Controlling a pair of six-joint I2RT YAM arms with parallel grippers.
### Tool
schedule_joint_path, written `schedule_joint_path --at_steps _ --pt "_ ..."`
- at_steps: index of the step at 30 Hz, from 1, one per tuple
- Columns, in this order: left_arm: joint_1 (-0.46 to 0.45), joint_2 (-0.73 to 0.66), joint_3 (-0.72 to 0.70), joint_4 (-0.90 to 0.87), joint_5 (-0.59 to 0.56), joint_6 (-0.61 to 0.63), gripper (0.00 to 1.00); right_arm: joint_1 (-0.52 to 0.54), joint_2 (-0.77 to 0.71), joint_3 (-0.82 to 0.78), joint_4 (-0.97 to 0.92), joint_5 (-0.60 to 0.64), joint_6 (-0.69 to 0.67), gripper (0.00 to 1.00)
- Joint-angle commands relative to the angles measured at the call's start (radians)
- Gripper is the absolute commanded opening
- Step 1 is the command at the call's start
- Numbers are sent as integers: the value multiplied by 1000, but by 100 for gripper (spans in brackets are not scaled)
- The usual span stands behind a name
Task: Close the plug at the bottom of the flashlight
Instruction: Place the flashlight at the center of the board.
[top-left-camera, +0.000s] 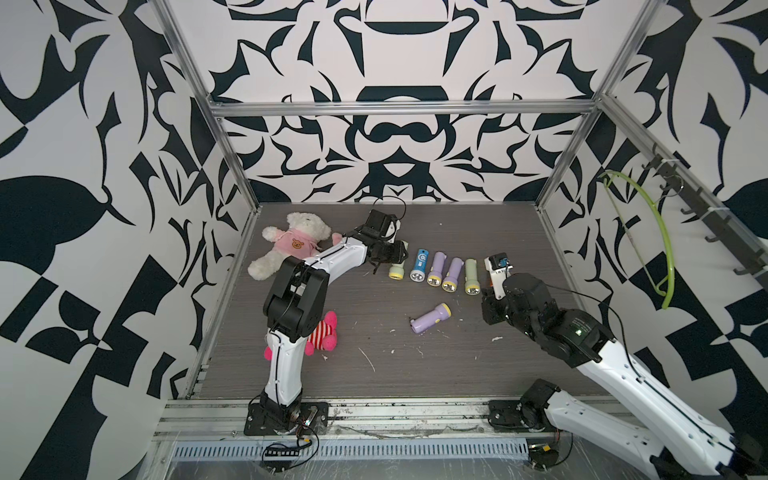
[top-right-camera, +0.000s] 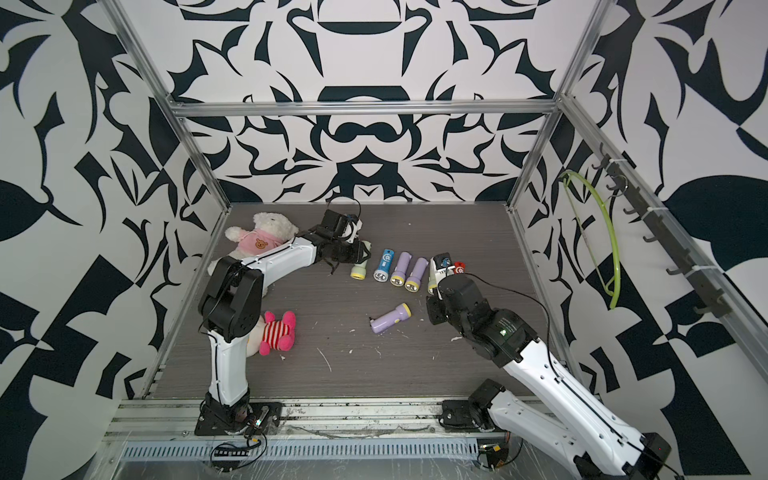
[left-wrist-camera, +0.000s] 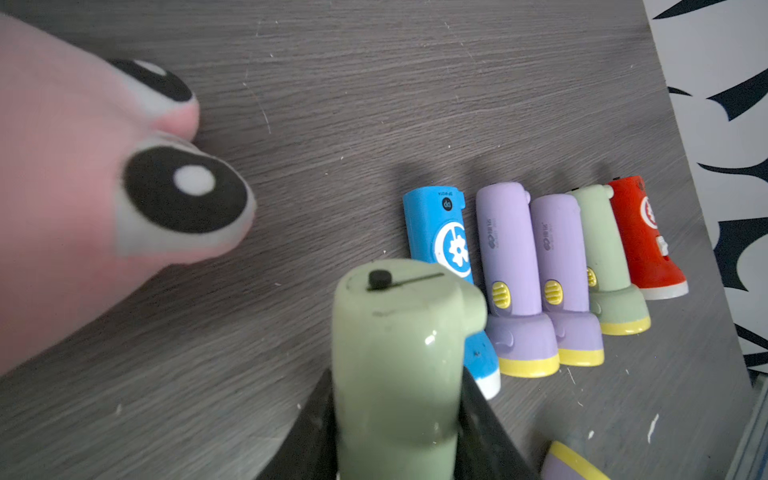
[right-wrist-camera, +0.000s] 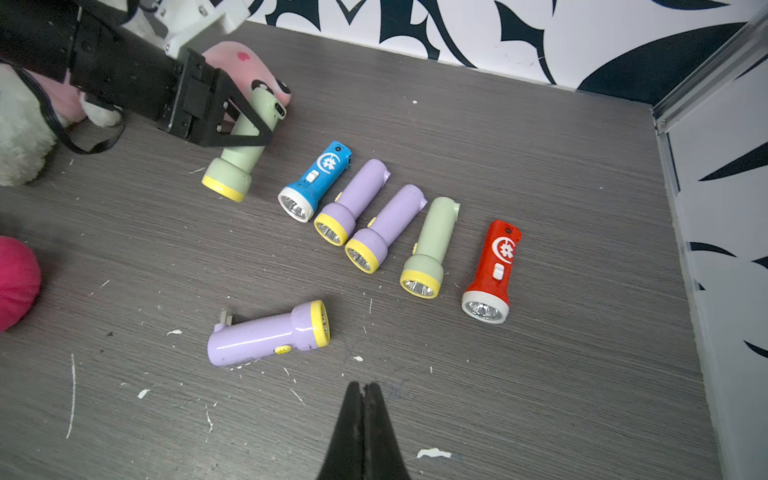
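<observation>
My left gripper (right-wrist-camera: 249, 124) is shut on the body of a pale green flashlight (left-wrist-camera: 399, 353) at the left end of a row; its yellow-rimmed head (right-wrist-camera: 226, 183) points toward the table front. The green flashlight's bottom end (left-wrist-camera: 399, 286) shows a flat face with a dark knob and a slit, and no prongs stick out. A purple flashlight (right-wrist-camera: 266, 336) lies alone nearer the front in both top views (top-left-camera: 430, 318), with metal plug prongs (right-wrist-camera: 226, 318) sticking out of its bottom. My right gripper (right-wrist-camera: 365, 388) is shut and empty above the bare table, to the right of the purple flashlight.
The row also holds a blue flashlight (right-wrist-camera: 316, 178), two purple ones (right-wrist-camera: 353, 199), a green one (right-wrist-camera: 430, 245) and a red one (right-wrist-camera: 494, 270). A white teddy (top-left-camera: 291, 245), a pink plush (left-wrist-camera: 83, 166) and a striped plush (top-left-camera: 324, 336) lie left. A green hanger (top-left-camera: 660, 241) hangs on the right wall.
</observation>
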Motion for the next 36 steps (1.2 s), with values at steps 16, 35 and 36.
schedule_joint_path --at_steps 16,35,36 --pt "-22 194 228 -181 -47 10 26 4 41 -5 -2 79 38 0" --pt "-21 231 247 -209 -60 -15 47 4 60 -13 15 86 33 0" --pt "-22 230 246 -208 -60 -15 47 4 59 -15 16 85 33 0"
